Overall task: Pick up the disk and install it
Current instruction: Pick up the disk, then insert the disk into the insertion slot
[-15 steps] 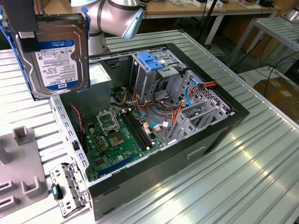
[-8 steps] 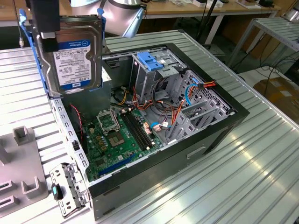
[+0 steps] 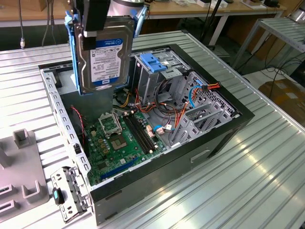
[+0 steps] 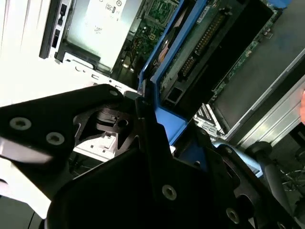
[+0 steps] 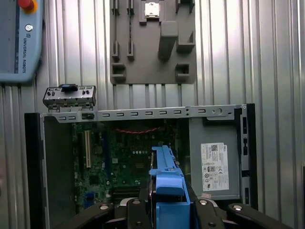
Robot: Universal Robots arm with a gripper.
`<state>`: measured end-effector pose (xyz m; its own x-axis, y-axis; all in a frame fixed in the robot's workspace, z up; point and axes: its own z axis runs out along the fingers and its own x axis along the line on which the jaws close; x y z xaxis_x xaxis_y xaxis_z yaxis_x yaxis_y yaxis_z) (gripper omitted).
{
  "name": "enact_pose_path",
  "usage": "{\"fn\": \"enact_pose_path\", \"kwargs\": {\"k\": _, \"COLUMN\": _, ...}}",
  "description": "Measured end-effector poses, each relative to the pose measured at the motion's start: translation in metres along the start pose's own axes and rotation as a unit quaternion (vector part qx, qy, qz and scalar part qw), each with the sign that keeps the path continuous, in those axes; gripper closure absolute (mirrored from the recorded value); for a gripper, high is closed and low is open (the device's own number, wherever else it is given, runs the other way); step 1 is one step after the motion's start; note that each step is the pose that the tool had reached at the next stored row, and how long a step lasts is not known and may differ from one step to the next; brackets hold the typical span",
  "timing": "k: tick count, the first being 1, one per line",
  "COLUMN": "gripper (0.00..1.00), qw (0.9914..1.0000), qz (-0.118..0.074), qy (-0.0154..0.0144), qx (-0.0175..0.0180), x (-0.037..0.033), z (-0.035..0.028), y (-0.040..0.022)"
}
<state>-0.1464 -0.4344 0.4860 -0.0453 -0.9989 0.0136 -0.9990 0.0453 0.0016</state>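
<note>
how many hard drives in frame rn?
1. The disk is held roughly upright in the gripper, above the open computer case, to the exterior view's left of the drive cage. Another could sit hidden inside that cage.

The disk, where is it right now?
In the exterior view the disk hangs upright in the hand, above the open computer case, just to the exterior view's left of the blue-topped drive cage.

Print marks the disk [image 3: 106, 57] label, the pendant [image 5: 19, 47] and a white sticker [image 5: 214, 167]
</note>
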Motion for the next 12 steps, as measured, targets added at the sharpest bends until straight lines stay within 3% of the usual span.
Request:
{"fn": "enact_pose_path", "kwargs": {"k": 2, "gripper": 0.63, "qw": 1.0, "qz": 0.0, "qy": 0.0002, "qx": 0.0, "x": -0.0006, "z": 0.0007, "y": -0.0128}}
{"fn": "enact_pose_path", "kwargs": {"k": 6, "gripper": 0.63, "qw": 1.0, "qz": 0.0, "qy": 0.0004, "qx": 0.0, "x": -0.0013, "z": 0.0016, "y": -0.0289}}
{"fn": "enact_pose_path", "kwargs": {"k": 12, "gripper": 0.63, "qw": 1.0, "qz": 0.0, "qy": 0.0004, "qx": 0.0, "x": -0.0014, "z": 0.0017, "y": -0.032}}
